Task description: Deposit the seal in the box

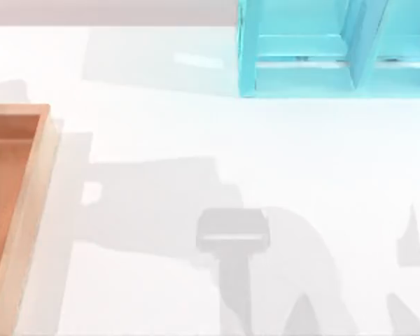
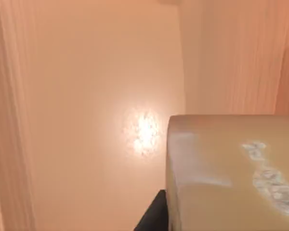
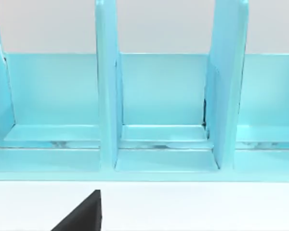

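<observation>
Seal (image 2: pixel 231 173) is sitting right up against the left wrist camera, tan block with the whitish carved mark facing out, hanging over the orange-brown floor of the box (image 2: pixel 86 96). A dark sliver of the left gripper's finger (image 2: pixel 151 216) is peeking out beside the block, touching it as far as I can see, so I'm guessing the gripper is clamping it, but the jaws aren't really showing and I can't tell for sure.

Handling-wise it's looking like a small, stiff, solid chunk, probably light, smooth-sided so maybe a bit slippery. I'd be pinching it across the flat side faces, not the rounded end.

From above, the box (image 1: pixel 28 203) is lying at the surface's (image 1: pixel 196 294) left edge, with the turquoise shelf (image 1: pixel 301 56) well apart from it, toward the far right. Right arm is idling, facing that shelf (image 3: pixel 159 96); can't tell about its jaws either.
</observation>
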Controlling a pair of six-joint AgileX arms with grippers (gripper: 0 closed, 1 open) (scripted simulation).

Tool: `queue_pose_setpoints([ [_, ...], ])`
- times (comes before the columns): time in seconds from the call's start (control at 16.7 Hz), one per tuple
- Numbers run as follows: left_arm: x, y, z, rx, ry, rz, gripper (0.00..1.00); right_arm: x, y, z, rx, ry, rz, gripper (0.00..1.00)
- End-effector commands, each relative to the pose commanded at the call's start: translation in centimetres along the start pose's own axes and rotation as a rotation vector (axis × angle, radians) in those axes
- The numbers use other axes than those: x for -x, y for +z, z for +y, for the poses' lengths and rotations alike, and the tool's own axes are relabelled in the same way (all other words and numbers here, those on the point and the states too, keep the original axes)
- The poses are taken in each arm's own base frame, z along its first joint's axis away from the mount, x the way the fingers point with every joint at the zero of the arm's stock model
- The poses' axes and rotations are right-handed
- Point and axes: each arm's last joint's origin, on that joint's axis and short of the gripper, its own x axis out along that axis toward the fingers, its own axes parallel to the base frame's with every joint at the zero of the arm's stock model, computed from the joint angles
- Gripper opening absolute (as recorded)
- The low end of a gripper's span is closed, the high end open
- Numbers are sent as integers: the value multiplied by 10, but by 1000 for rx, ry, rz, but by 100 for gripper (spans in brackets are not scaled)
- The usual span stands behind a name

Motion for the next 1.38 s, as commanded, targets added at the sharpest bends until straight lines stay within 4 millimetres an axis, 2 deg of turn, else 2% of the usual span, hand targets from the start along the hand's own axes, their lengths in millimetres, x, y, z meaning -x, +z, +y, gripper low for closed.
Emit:
queue_pose_setpoints([
  [0.12,3,-18,23,-1,-1,-4,0,0,0,0,0,0,0,100],
  [0.24,4,-28,33,-1,-1,-8,0,0,0,0,0,0,0,100],
  [0.6,-1,-26,32,-8,1,-4,0,0,0,0,0,0,0,100],
  [1.02,-57,-27,34,-2,0,-8,0,0,0,0,0,0,0,100],
  [1.32,-61,-28,34,-1,-1,-8,0,0,0,0,0,0,0,100],
  [1.38,-61,-28,34,-1,-1,-8,8,0,0,0,0,0,0,100],
])
